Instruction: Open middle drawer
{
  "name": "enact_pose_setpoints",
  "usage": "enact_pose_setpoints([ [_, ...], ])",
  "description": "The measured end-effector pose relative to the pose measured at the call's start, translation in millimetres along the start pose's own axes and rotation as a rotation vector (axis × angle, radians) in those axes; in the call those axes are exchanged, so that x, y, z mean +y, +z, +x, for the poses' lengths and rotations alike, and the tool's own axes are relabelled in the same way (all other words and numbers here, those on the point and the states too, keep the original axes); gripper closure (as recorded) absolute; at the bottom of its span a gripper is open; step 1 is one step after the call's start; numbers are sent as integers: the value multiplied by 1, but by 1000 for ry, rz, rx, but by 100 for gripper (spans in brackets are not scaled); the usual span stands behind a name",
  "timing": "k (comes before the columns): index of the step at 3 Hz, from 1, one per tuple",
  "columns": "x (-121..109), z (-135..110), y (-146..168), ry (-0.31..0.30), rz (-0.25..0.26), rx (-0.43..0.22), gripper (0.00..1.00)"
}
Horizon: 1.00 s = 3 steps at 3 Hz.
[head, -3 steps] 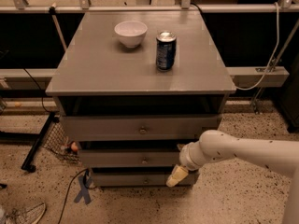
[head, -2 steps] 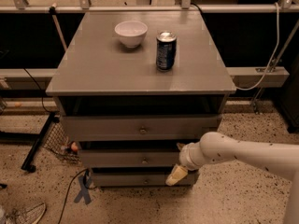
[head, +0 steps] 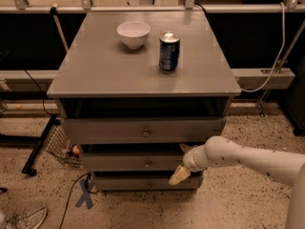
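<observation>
The grey cabinet (head: 143,70) has three stacked drawer fronts. The middle drawer (head: 121,162) is a wide shallow grey front with a small round brass knob (head: 147,164). It sits between the taller top drawer (head: 105,130) and the narrower bottom drawer (head: 128,182). My gripper (head: 181,168) is at the right end of the middle drawer's front, right of the knob, and overlaps the gap down to the bottom drawer. My white arm (head: 248,159) reaches in from the right.
A white bowl (head: 133,33) and a blue drink can (head: 169,51) stand on the cabinet top. A black stand leg (head: 40,144) and a wire basket (head: 62,144) are at the left. Blue tape (head: 85,194) lies on the speckled floor. A rail (head: 267,78) runs behind.
</observation>
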<state>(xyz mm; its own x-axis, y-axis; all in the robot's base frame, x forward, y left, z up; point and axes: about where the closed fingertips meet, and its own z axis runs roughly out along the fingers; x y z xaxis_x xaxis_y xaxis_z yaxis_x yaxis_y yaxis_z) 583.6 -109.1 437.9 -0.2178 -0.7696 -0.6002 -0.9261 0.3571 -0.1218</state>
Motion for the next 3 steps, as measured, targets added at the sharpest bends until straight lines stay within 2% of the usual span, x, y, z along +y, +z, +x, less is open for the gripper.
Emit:
enact_pose_setpoints([
  [2,-27,11,28,2,5,-23,0],
  [3,-32,9,33,-11,3,-28,16],
])
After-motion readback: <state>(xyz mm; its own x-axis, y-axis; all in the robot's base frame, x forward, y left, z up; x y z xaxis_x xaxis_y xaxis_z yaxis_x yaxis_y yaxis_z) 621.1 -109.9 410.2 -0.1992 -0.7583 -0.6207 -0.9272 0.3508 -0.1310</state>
